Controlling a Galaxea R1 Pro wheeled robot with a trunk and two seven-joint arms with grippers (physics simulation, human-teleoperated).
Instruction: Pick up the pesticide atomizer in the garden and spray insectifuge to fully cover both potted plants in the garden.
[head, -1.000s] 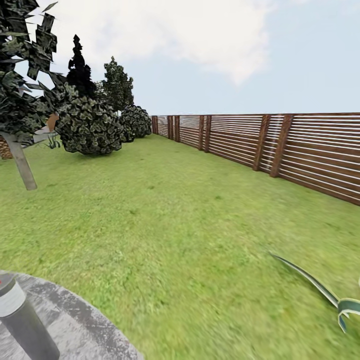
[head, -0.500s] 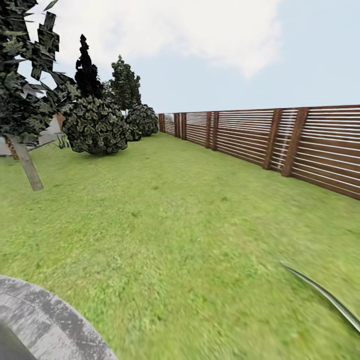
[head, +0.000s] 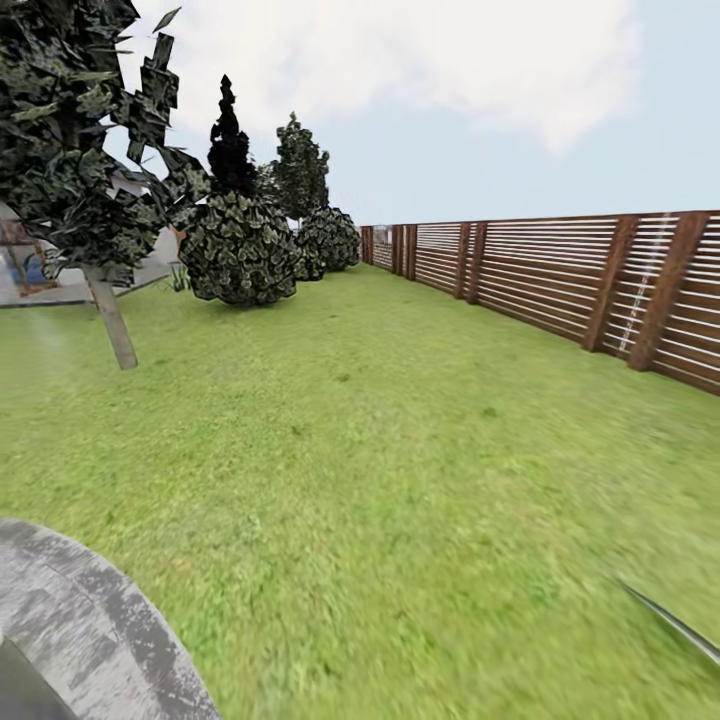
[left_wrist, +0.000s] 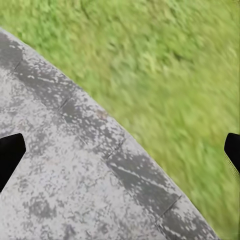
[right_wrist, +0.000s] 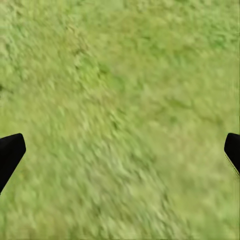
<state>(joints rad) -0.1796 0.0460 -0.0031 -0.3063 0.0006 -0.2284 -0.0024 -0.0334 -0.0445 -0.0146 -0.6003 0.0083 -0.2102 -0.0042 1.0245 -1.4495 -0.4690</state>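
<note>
Across the lawn (head: 400, 450), fence (head: 560, 280) on the right, the robot has no atomizer in sight; both grippers (left_wrist: 120, 150) (right_wrist: 120, 150) spread apart, empty. Likely light and slick: grasp its body.

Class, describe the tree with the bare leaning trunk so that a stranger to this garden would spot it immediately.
Start from the brown slatted fence along the right of the lawn, then look straight across to the left side. There stands the tree, nearer than the round shrubs behind it. Unlike those shrubs, leafy down to the grass, it has a bare, pale, slanting trunk under its ragged crown.
</note>
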